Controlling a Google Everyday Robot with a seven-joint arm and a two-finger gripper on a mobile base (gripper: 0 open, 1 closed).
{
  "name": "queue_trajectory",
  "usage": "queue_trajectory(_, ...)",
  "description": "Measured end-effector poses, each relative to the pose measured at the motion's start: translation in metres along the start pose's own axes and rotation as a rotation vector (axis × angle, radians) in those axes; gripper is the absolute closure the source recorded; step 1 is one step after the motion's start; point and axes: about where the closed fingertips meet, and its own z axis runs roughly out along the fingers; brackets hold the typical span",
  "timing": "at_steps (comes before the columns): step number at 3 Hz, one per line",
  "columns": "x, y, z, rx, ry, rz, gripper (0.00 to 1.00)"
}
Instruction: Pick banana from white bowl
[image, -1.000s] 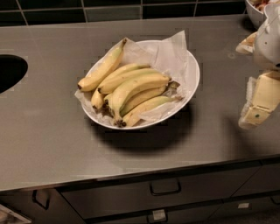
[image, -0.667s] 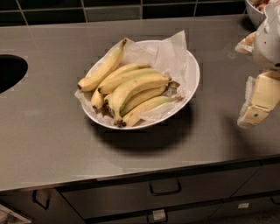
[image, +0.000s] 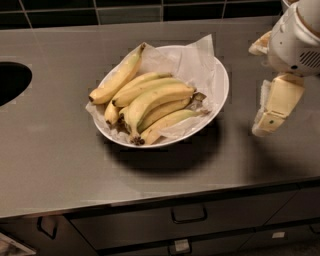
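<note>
The white bowl (image: 220, 75), wide, shallow and lined with crumpled white paper, stands on the grey counter in the middle of the camera view. It holds several bananas. The banana (image: 160, 96) is the thickest and most curved one, lying across the middle of the pile with its dark stem end at the bowl's front left. My gripper (image: 256, 90) hangs at the right edge of the view, just right of the bowl's rim and above the counter. It is open and empty, with one cream finger (image: 276, 106) pointing down.
A straighter banana (image: 119, 76) lies along the bowl's far left side, thinner ones under and beside the thick one. A dark round sink opening (image: 11, 82) is at the left. Dark tiles run behind the counter; drawers (image: 189, 216) are below its front edge.
My gripper has shifted a little to the left, closer to the bowl's right rim. The bowl and bananas have not moved.
</note>
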Motion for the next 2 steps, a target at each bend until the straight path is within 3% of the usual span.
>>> queue_trajectory(2, -0.066, -0.014, 0.031, -0.066, -0.078, -0.159, 0.0)
